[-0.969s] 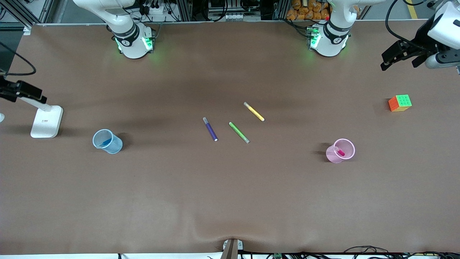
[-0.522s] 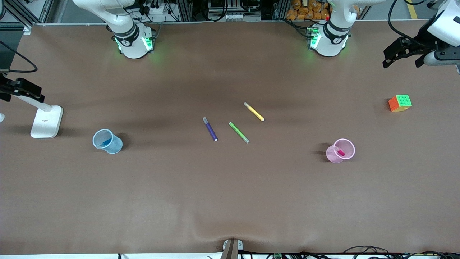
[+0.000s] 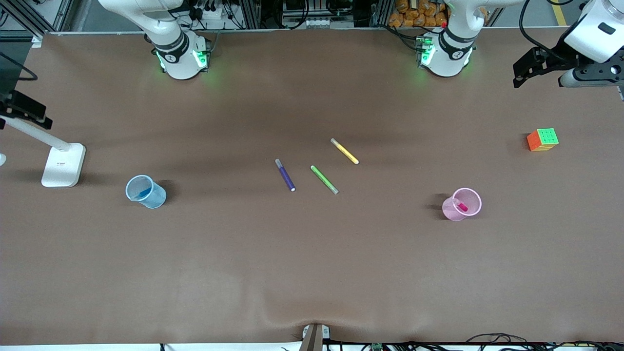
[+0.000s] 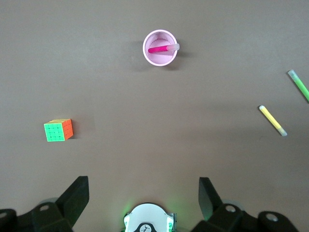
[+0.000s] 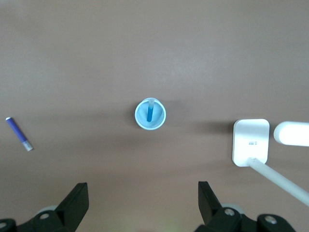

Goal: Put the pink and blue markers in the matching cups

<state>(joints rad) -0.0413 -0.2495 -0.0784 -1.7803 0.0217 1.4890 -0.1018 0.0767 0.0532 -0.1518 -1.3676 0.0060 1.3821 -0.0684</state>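
The pale pink cup (image 3: 451, 210) stands toward the left arm's end of the table with the pink marker (image 3: 462, 206) leaning inside it. Both show in the left wrist view, cup (image 4: 160, 61) and marker (image 4: 161, 49). The pale blue cup (image 3: 153, 199) stands toward the right arm's end with the blue marker (image 3: 143, 193) inside; the right wrist view shows cup (image 5: 145, 124) and marker (image 5: 150, 112). My left gripper (image 3: 536, 70) (image 4: 143, 193) is open and empty, high over the table's edge at its end. My right gripper (image 3: 24, 111) (image 5: 143, 198) is open and empty over the lamp.
Purple (image 3: 285, 174), green (image 3: 324, 179) and yellow (image 3: 344, 151) markers lie mid-table. A colour cube (image 3: 542, 139) sits near the left arm's end, farther from the camera than the pink cup. A white desk lamp base (image 3: 62, 165) stands beside the blue cup.
Both grippers have drawn back a little toward the robots' side of the table, still open. The cups and markers have not moved.
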